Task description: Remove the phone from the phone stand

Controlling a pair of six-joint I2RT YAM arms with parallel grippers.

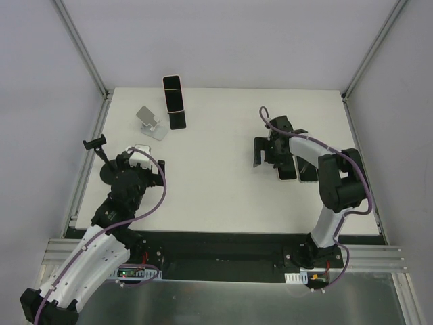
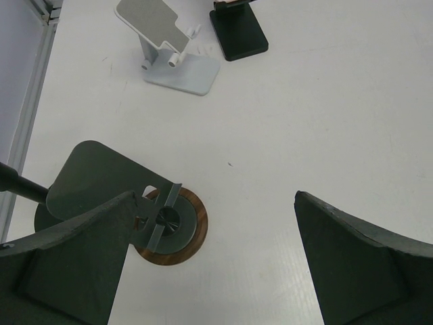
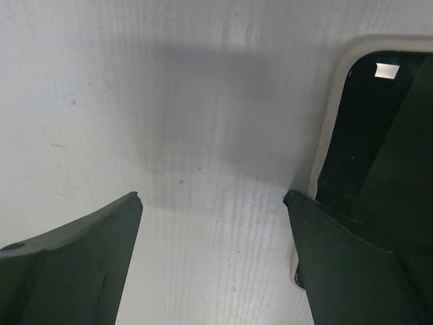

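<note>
White desk point(image 1: 223, 196) is seen carrying the phone point(image 1: 172, 91), which is propped upright in the black phone stand point(image 1: 178, 122) at the far left, with a silver stand point(image 1: 150, 123) just beside it. The left gripper point(image 2: 215, 203) is held wide open near a round wood-rimmed stand point(image 2: 186, 233). The right gripper point(image 3: 213, 200) is spread wide, well apart from the phone, beside a pale-cased handset point(image 3: 345, 135) laid flat.

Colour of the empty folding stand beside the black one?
Light silver-grey. The stand shows best in the left wrist view.
</note>
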